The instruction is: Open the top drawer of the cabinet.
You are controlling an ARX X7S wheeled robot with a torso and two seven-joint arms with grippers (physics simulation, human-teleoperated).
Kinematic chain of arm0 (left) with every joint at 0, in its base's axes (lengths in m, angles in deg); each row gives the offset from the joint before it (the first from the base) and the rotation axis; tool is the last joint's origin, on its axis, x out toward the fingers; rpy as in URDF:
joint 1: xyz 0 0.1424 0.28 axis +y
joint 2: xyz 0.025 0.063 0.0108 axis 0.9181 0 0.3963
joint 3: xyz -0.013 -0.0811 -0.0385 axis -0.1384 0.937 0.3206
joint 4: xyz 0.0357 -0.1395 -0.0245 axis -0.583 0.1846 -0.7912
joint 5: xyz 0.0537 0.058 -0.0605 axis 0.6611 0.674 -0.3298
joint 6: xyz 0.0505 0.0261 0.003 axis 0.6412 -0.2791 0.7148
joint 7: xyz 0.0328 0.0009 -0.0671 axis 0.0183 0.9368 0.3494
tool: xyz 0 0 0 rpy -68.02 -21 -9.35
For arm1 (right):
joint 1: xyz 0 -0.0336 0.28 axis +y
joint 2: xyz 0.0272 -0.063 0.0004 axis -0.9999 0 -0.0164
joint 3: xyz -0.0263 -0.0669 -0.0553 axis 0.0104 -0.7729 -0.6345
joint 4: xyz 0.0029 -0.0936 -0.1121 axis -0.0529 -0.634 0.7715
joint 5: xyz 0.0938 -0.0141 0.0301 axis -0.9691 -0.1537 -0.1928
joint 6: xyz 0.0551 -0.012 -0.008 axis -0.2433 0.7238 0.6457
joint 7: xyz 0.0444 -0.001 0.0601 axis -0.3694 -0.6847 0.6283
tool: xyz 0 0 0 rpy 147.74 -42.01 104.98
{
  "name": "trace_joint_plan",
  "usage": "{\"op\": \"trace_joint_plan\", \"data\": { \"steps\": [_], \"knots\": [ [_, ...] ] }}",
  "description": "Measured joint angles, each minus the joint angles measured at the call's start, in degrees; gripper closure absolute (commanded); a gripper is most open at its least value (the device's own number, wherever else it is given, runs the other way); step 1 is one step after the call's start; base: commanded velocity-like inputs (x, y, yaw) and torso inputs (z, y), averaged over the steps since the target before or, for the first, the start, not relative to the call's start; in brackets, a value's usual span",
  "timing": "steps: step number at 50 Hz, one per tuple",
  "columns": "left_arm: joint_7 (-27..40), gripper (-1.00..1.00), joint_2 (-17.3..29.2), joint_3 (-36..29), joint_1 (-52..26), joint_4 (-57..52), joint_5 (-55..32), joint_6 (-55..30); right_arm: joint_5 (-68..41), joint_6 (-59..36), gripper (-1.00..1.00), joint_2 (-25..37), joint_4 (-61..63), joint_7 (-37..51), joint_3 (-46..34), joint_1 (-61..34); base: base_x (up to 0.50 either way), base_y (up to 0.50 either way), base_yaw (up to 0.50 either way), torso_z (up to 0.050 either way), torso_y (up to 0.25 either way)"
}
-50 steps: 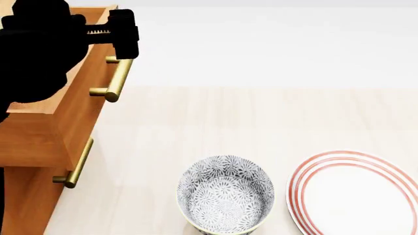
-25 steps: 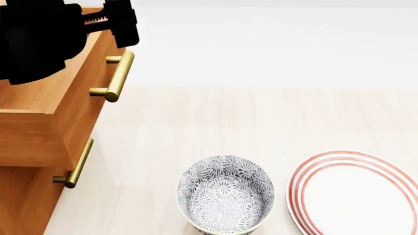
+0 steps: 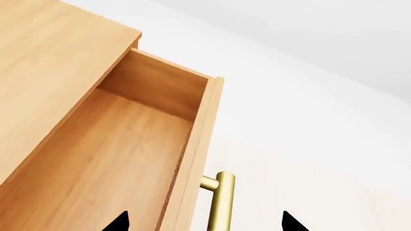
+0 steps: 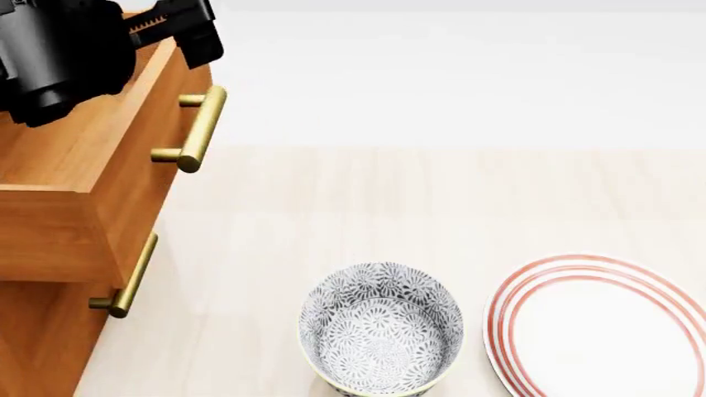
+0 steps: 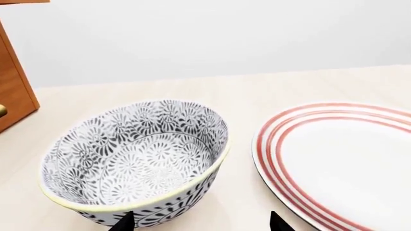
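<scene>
Since the top drawer [image 4: 105, 157] is a stiff wooden box on slides, I'd guess it moves heavy but straight, and the only sensible place to grab it is its brass handle [image 4: 201, 128], a smooth rigid bar that could be a bit slippery. It sits at the far left of the head view, sticking out of the cabinet [image 4: 39, 331] past the drawer below, and the left wrist view shows its bare inside. The left gripper [image 4: 182, 29] hovers above the drawer's front panel, jaws spread wide, holding nothing, right over the handle. A second ago it was higher and nearer the head camera, so it's moved down and away since. The drawer hasn't budged. Further right are the patterned bowl [image 4: 382, 337] and striped plate [image 4: 601, 331]. The right gripper [image 5: 202, 222] looks open, empty.
</scene>
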Motion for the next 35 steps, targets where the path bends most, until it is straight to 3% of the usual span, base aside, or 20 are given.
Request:
{"op": "trace_joint_plan", "data": {
  "steps": [35],
  "knots": [
    [4.3, -1.00, -0.1, 3.7, -4.2, 13.4, -6.2, 4.3, -0.5, 0.0, -1.00, 0.3, 0.0, 0.2, -0.6, 0.1, 0.00, 0.00, 0.00, 0.000, 0.000]
  ]
}}
